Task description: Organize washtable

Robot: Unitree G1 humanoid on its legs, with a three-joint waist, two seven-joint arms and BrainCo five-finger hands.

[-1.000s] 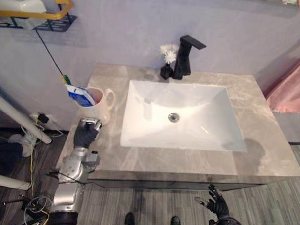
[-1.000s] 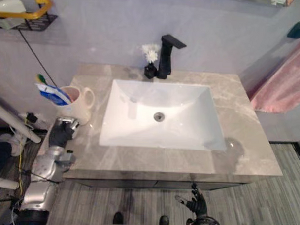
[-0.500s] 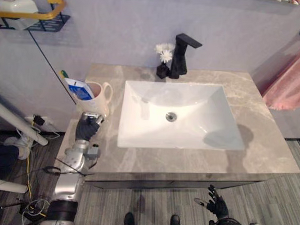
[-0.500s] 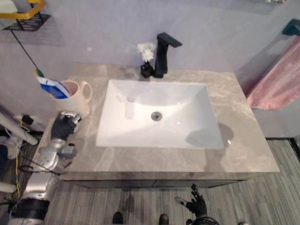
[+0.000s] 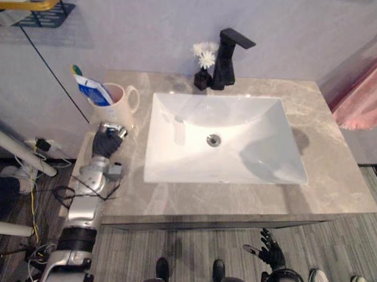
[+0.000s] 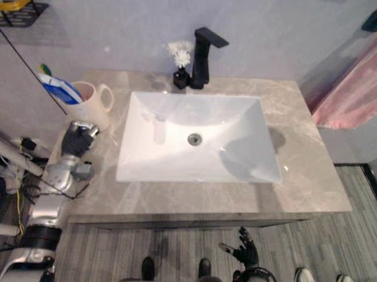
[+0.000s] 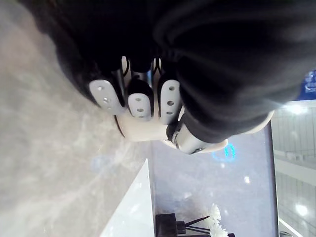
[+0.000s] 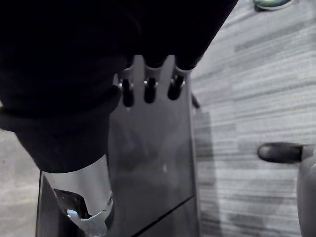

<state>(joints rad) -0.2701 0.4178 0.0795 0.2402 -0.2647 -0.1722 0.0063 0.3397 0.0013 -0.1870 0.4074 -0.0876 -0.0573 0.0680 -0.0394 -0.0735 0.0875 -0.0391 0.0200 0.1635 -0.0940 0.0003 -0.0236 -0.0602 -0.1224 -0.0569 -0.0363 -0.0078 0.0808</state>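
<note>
— Where's my left hand (image 5: 108,144)?
— On the countertop (image 5: 336,158). Mug (image 5: 121,111) just ahead of it, tube (image 5: 92,91) standing in the mug. Rack (image 5: 32,5) on the wall, far ahead-left.
— Sink?
— Sink (image 5: 263,143) to that hand's right, set in the countertop. Faucet (image 5: 226,60) behind it, vase (image 5: 201,81) just left of the faucet. Towel (image 5: 363,97) far right. My right hand (image 5: 270,250) hangs low, before the front edge.

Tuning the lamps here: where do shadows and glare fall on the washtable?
Left eye view: a soft grey shadow crosses the right side of the sink and the countertop beside it, and the basin's left slope gleams. Left wrist view: small bright glints dot the wall past the left hand.
</note>
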